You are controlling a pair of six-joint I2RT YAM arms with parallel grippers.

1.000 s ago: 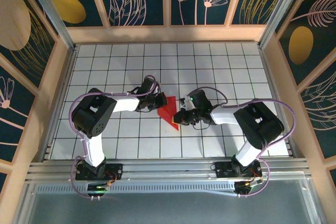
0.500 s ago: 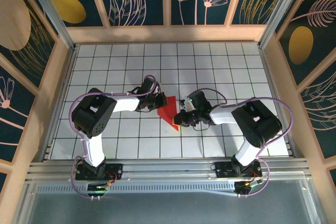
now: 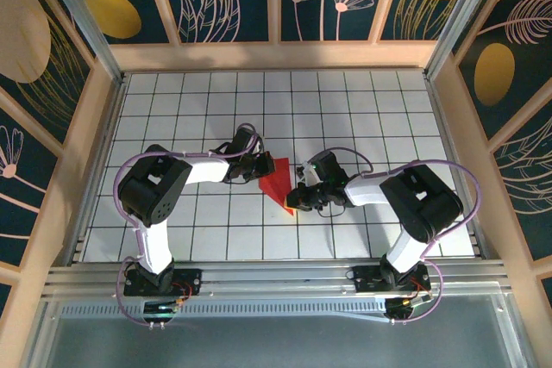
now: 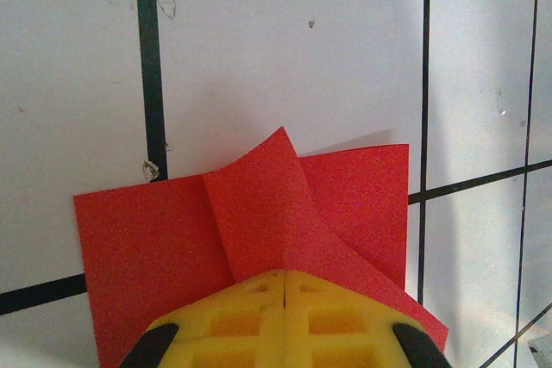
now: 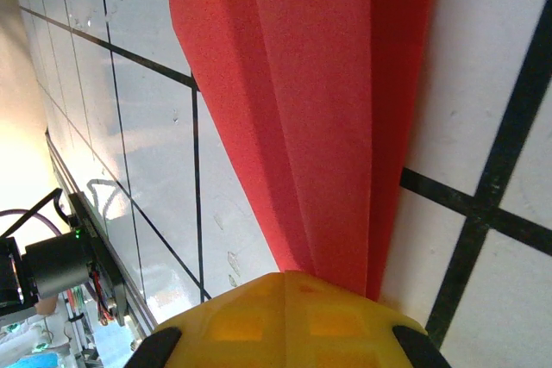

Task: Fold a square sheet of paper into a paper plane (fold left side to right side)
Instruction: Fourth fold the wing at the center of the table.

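The thin bright red square sheet of paper (image 3: 278, 182), part-creased into a wedge, lies on the white gridded surface (image 3: 371, 109). Risk: opposed pulls from either side could tear it or skew the crease. The left gripper (image 4: 285, 275) looks pinched shut on its left edge and the right gripper (image 5: 289, 277) on its near tip, both arms reaching low, elbows outward.

Top external: high, behind the arm bases (image 3: 160, 282), looking down over the whole table (image 3: 172, 101). Wrist cameras: very near, facing the paper (image 4: 259, 213), shared by all three.
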